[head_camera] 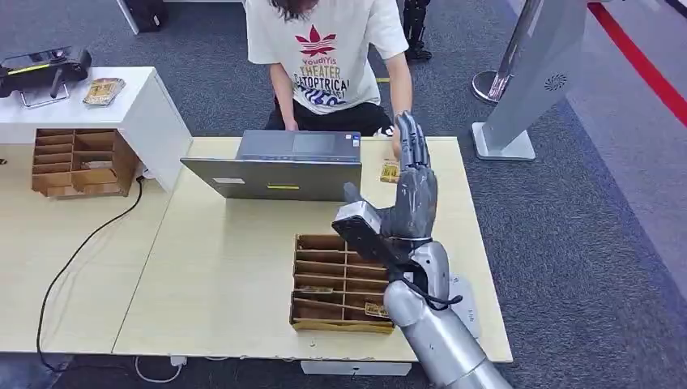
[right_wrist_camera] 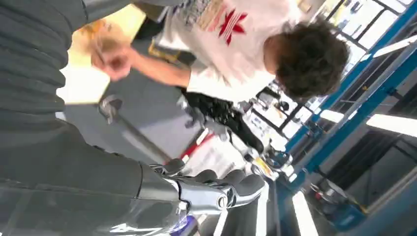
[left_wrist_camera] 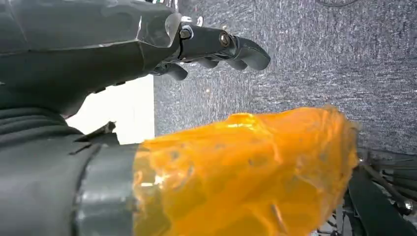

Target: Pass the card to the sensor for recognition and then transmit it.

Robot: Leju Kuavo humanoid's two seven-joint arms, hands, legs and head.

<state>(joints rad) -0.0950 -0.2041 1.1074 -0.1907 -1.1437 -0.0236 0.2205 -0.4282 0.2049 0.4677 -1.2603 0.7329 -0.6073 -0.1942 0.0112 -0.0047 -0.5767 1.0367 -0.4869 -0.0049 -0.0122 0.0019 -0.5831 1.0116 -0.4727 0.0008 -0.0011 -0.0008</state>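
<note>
So going left to right in the head view: off on the far left there's a wooden organizer [head_camera: 77,162] tucked against a white cabinet [head_camera: 150,113], with a black cable [head_camera: 89,239] snaking across the left table. None of that looks involved.

The middle of the table [head_camera: 227,275] has a grey laptop [head_camera: 279,166] with a person [head_camera: 324,57] sitting right behind it, and closer to the robot a cardboard sorter tray [head_camera: 332,284] with a couple of cards still sitting in its near slots.

Then the right hand [head_camera: 413,190]: it's raised over the table between tray and laptop, fingers stretched out straight and together, nothing in it as far as I can see. Just past its fingertips a card [head_camera: 390,172] lies flat on the table next to the laptop's right end, with the person's hand at it. So my read is the hand-off is basically done or wrapping up; I can't pick out a sensor anywhere, so whether the scan happened I can't say.

The left hand [left_wrist_camera: 216,46] hangs over grey carpet, fingers stretched out, holding nothing that I can make out.

Room-wise: the right hand has open tabletop beside it, but the table's right edge is near, and the laptop lid and tray wall box it in on the other sides.
</note>
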